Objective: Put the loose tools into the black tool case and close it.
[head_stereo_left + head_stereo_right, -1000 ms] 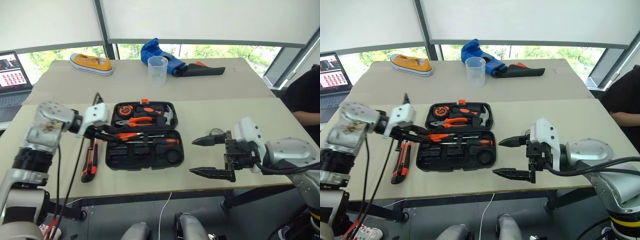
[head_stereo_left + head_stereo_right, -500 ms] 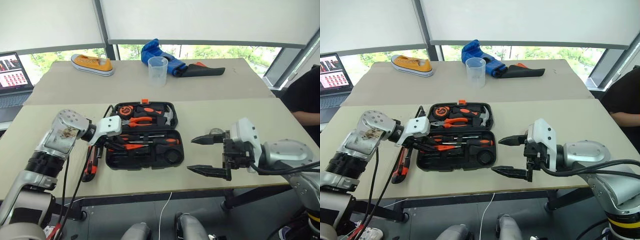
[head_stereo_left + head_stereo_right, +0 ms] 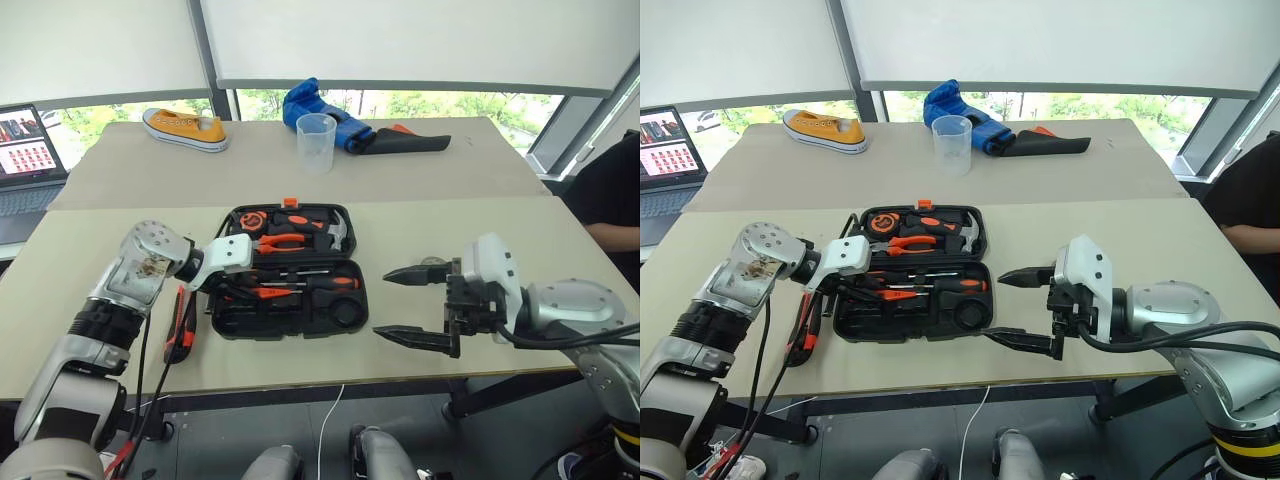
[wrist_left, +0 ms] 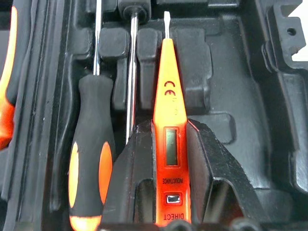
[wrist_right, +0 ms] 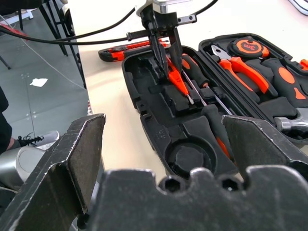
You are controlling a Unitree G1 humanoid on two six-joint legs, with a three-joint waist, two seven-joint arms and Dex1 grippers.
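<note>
While the black tool case (image 3: 290, 272) lies open on the near table, the thin orange tester screwdriver (image 4: 170, 139) is gripped between the narrowly parted fingers of the left gripper (image 4: 163, 192) over the case's front half, beside two screwdrivers (image 4: 91, 178) already lying in it. An orange-and-black utility knife (image 3: 181, 322) is seen on the table just left of the case. To the case's right, the right gripper (image 3: 408, 305) is held above the table edge with its jaws spread wide and nothing between them.

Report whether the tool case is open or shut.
Open: the black tool case lies flat, lid back, recesses and tools exposed.
</note>
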